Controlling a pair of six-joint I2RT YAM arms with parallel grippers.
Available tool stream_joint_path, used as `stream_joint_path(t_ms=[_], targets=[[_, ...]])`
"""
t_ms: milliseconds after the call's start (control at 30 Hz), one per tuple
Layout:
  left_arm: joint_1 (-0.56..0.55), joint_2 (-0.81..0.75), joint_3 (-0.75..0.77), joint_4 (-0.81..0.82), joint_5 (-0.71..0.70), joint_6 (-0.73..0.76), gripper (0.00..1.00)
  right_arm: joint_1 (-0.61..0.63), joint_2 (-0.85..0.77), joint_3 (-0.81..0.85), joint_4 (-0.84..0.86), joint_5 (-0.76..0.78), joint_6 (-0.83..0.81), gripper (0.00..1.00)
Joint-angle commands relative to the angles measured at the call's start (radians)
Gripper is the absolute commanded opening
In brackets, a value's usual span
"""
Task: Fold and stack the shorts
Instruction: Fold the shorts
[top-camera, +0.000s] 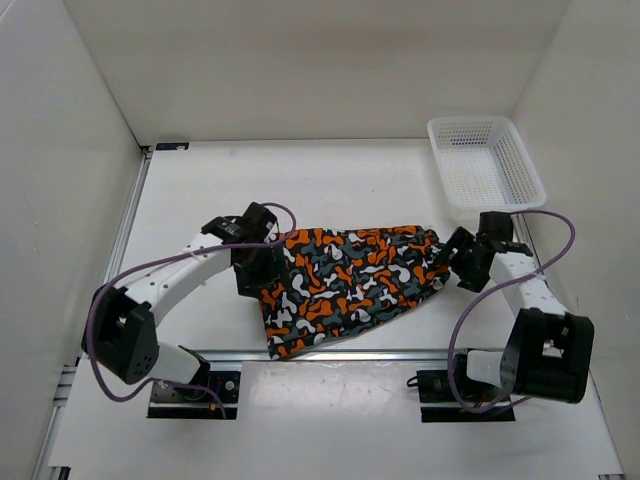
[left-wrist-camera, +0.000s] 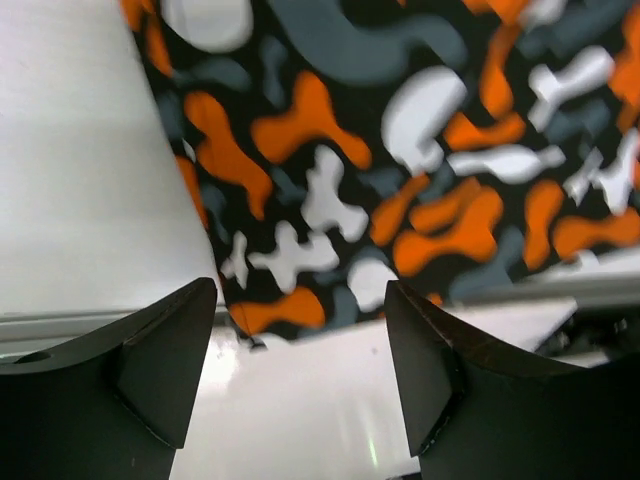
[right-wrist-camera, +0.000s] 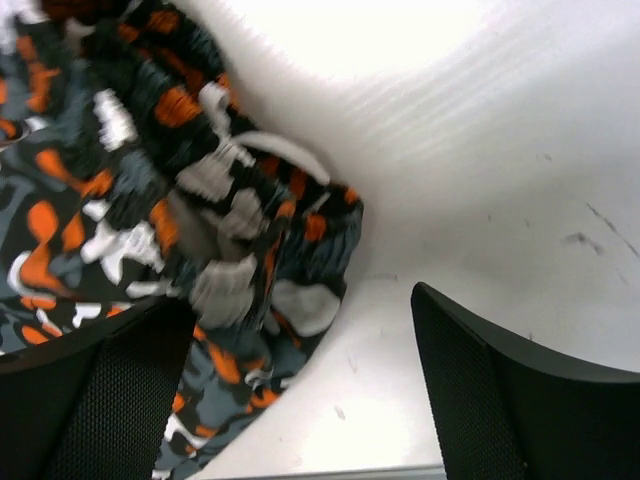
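Left gripper (left-wrist-camera: 300, 292) gapes wide, nothing in it, hovering at the left edge of the shorts (top-camera: 350, 282). Right gripper (right-wrist-camera: 295, 300) is spread and empty too, beside the bunched waistband (right-wrist-camera: 230, 200). The shorts lie mid-table (top-camera: 330, 180), possibly folded once, hard to tell. It's the grasp stage, I'd say: both must pinch an edge cleanly.

- A robot lab test cell, not a lived-in room: plain white panels (top-camera: 300, 60) close in a white table (top-camera: 330, 190) on the left, right and far sides.
- Two white-and-black robot arms, the left arm (top-camera: 170, 285) and the right arm (top-camera: 530, 290), stand on black base plates (top-camera: 228, 392) fixed to an aluminium rail (top-camera: 385, 353) along the near edge.
- Purple cables (top-camera: 89, 340) loop loosely from both arms.
- A white plastic mesh basket (top-camera: 468, 121) sits in the far right corner.
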Motion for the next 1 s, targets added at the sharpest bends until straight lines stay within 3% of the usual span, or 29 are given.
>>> stream_joint_path(t_ms=[0,200,333,367,467,533,633,967], targets=[[0.056,0.059,0.000,0.045,-0.041,0.037,0.79,-0.029,0.057,-0.031,0.116,-0.103,0.005,0.87],[0.103,0.142,-0.058,0.125,-0.019,0.046,0.64,-0.029,0.184,-0.063,0.273,-0.190,0.014,0.64],[0.149,0.187,-0.069,0.148,-0.007,0.056,0.54,-0.029,0.202,-0.084,0.307,-0.181,0.024,0.35],[0.160,0.187,-0.069,0.157,-0.007,0.065,0.53,-0.029,0.202,-0.084,0.307,-0.170,0.024,0.19],[0.198,0.196,-0.069,0.166,-0.007,0.065,0.44,-0.029,0.192,-0.084,0.284,-0.160,0.013,0.00],[0.218,0.207,-0.069,0.166,-0.007,0.065,0.27,-0.029,0.172,-0.074,0.271,-0.132,0.002,0.00],[0.238,0.207,-0.079,0.180,0.002,0.074,0.10,-0.029,0.153,-0.065,0.247,-0.121,-0.009,0.00],[0.248,0.415,-0.026,0.252,0.077,0.083,0.10,-0.020,0.038,-0.003,0.191,-0.103,-0.009,0.00]])
